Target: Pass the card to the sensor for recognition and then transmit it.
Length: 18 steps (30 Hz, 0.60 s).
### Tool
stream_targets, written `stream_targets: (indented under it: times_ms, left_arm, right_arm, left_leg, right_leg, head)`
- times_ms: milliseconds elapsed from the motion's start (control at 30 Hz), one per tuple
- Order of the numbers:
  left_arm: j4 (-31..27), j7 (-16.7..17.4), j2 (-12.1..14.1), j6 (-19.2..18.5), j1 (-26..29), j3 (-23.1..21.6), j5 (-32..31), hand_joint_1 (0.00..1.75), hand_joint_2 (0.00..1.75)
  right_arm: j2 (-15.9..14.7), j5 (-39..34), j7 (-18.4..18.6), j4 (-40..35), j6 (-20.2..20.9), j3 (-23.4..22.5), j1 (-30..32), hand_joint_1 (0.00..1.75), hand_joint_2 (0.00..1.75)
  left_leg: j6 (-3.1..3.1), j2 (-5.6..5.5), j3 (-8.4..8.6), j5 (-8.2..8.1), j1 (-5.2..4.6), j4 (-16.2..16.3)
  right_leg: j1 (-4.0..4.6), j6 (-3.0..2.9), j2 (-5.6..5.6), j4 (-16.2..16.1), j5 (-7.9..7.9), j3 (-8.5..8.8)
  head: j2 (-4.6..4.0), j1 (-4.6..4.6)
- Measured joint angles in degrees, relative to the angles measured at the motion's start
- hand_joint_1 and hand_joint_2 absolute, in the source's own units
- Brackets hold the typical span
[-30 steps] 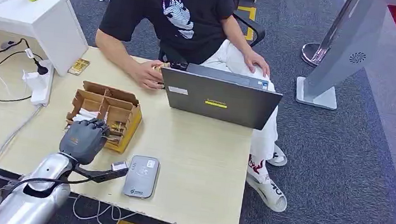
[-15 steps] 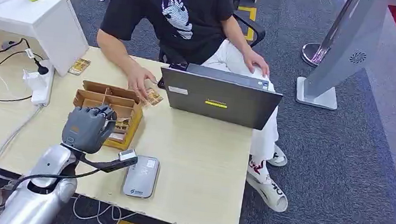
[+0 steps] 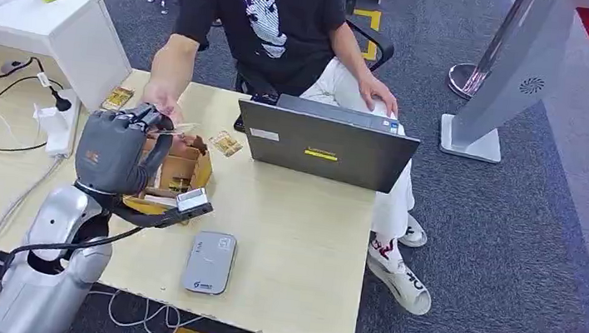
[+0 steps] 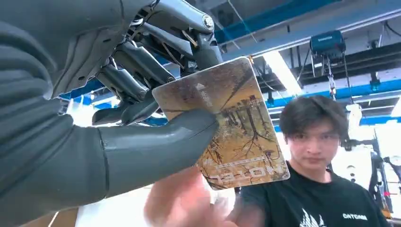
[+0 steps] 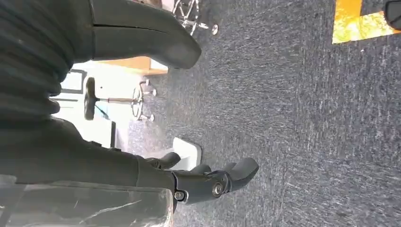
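My left hand (image 3: 115,150) is raised above the cardboard box (image 3: 186,173). It pinches a brown picture card (image 4: 231,127) between thumb (image 4: 156,142) and fingers. The seated person's hand (image 3: 161,104) reaches across the table to my fingertips, and in the left wrist view it (image 4: 182,203) is blurred at the card's edge. The grey card sensor (image 3: 210,262) lies flat near the table's front edge, below and to the right of my hand. My right hand (image 5: 208,182) hangs over grey carpet with its fingers apart and nothing in it.
An open laptop (image 3: 325,147) stands before the person. One loose card (image 3: 225,143) lies by the laptop and another (image 3: 117,98) near the white box (image 3: 80,33). Cables and a power strip (image 3: 57,127) lie at the left. The table (image 3: 298,251) ends under the laptop's right end.
My left hand rose from beside the sensor to above the box, toward the person. The person's hand left the laptop, dropped a card on the table and reached to my hand.
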Motion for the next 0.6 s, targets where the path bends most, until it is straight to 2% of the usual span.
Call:
stream_targets:
  times_ms: [267, 300, 333, 600]
  left_arm:
    - [0.0, 0.2, 0.1, 0.6, -0.1, 0.0, 0.2, 1.75, 1.75]
    - [0.0, 0.2, 0.1, 0.6, -0.1, 0.0, 0.2, 1.47, 1.75]
    - [0.0, 0.2, 0.1, 0.6, -0.1, 0.0, 0.2, 0.0, 1.75]
    - [0.0, 0.1, 0.0, 1.7, 0.6, 0.0, -0.2, 0.0, 1.75]
  right_arm:
    - [0.0, 0.0, 0.0, 0.0, 0.0, 0.0, 0.0, 0.0, 1.75]
    - [0.0, 0.0, 0.0, 0.0, 0.0, 0.0, 0.0, 0.0, 1.75]
    - [0.0, 0.0, 0.0, 0.0, 0.0, 0.0, 0.0, 0.0, 1.75]
    - [0.0, 0.0, 0.0, 0.0, 0.0, 0.0, -0.1, 0.0, 1.75]
  left_leg:
    - [0.0, 0.0, -0.01, 0.0, 0.0, 0.0]
    - [0.0, -0.01, -0.02, 0.0, 0.0, 0.0]
    - [0.0, -0.01, -0.04, 0.0, 0.0, 0.0]
    - [0.01, -0.01, -0.08, -0.03, -0.02, 0.0]
  right_leg:
    - [0.0, 0.0, -0.01, 0.0, 0.0, 0.0]
    - [0.0, 0.0, -0.01, 0.0, 0.0, 0.0]
    - [0.0, 0.0, -0.01, 0.0, -0.01, 0.0]
    - [-0.01, 0.02, -0.01, 0.0, -0.03, -0.04]
  head:
    - [0.0, 0.0]
    - [0.0, 0.0]
    - [0.0, 0.0]
    - [0.0, 0.0]
